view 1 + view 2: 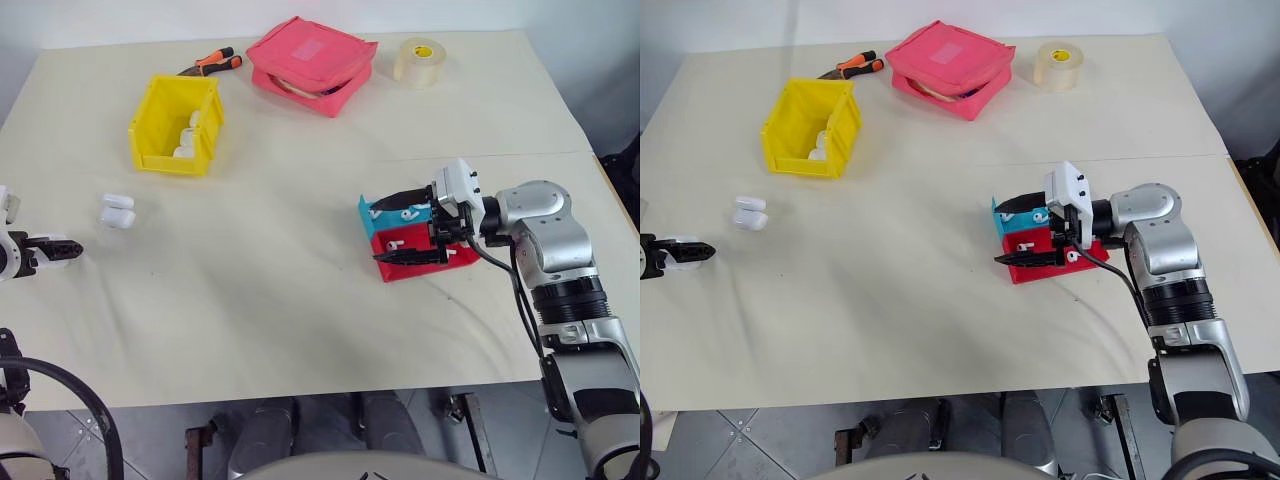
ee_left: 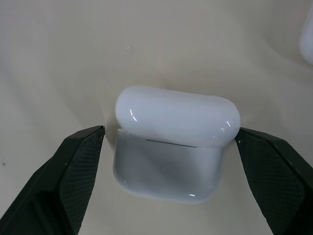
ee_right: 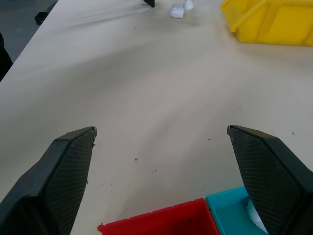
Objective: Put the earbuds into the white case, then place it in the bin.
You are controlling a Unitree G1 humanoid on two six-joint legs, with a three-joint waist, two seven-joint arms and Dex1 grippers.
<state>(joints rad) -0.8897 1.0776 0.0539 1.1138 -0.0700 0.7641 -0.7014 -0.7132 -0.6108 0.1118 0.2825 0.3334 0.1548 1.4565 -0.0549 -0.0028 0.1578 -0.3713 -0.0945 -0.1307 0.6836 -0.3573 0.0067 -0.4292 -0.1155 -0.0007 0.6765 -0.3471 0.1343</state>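
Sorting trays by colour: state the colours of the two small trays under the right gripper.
One teal tray, one red tray; the left eye view shows them best.

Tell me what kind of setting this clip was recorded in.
Probably a lab or workshop bench: a cloth-covered table carrying a yellow bin, pliers and a tape roll.

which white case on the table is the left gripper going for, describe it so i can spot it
Start from the yellow bin on the table's far left side, then come toward the robot onto bare tablecloth. The white case sits there with its lid open, between the bin and the open left gripper. Unlike the white cases inside the bin, it stands out on the cloth, far from the red tray.
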